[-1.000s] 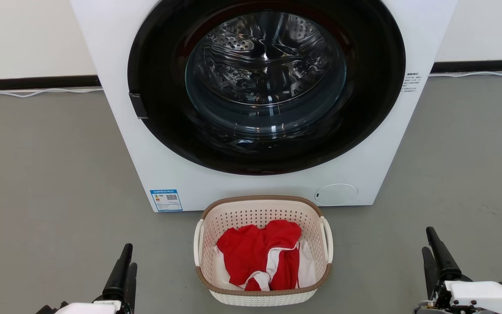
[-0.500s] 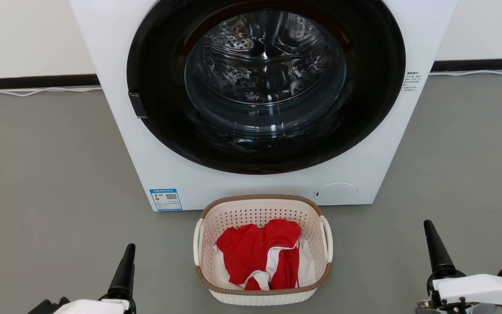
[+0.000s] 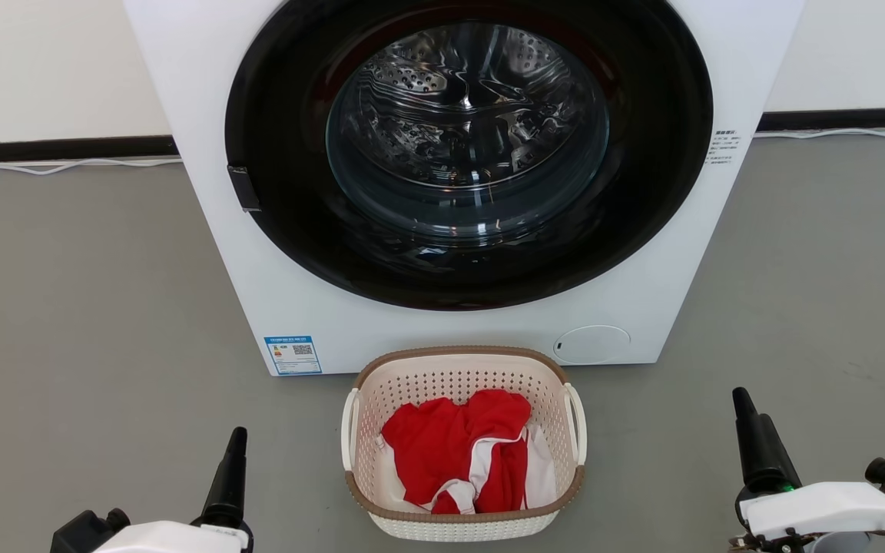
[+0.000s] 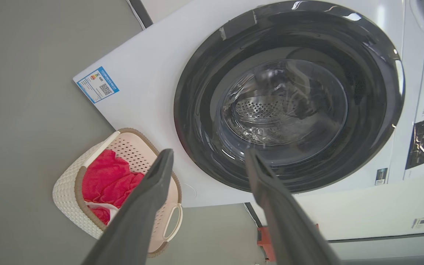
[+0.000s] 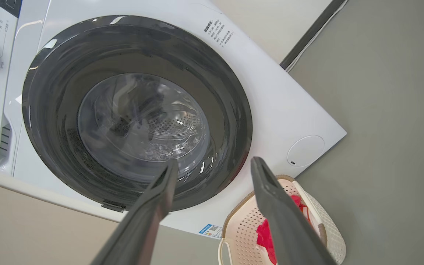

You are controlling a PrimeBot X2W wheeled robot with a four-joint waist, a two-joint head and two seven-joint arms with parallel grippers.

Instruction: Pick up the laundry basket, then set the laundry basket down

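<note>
The laundry basket [image 3: 462, 525], cream-white and perforated with a brown rim and white side handles, stands on the grey floor right in front of the washing machine. Red and white clothes [image 3: 454, 445] lie inside it. My left gripper [image 3: 236, 444] is low at the left, well apart from the basket. My right gripper [image 3: 742, 408] is low at the right, also apart. Along the left gripper [image 4: 209, 154], the fingers are spread with nothing between them, and the basket [image 4: 64, 198] sits to the lower left. The right gripper [image 5: 215, 162] is likewise open, with the basket [image 5: 331, 235] at the lower right.
A white front-loading washing machine [image 3: 281, 292] with a round dark glass door [image 3: 469, 146] rises just behind the basket. White cables [image 3: 66, 164] run along the wall's base on both sides. Grey floor [image 3: 89, 307] stretches left and right of the machine.
Both grippers have turned so each shows edge-on as one finger in the head view. Neither one has otherwise moved noticeably. The basket has stayed put.
</note>
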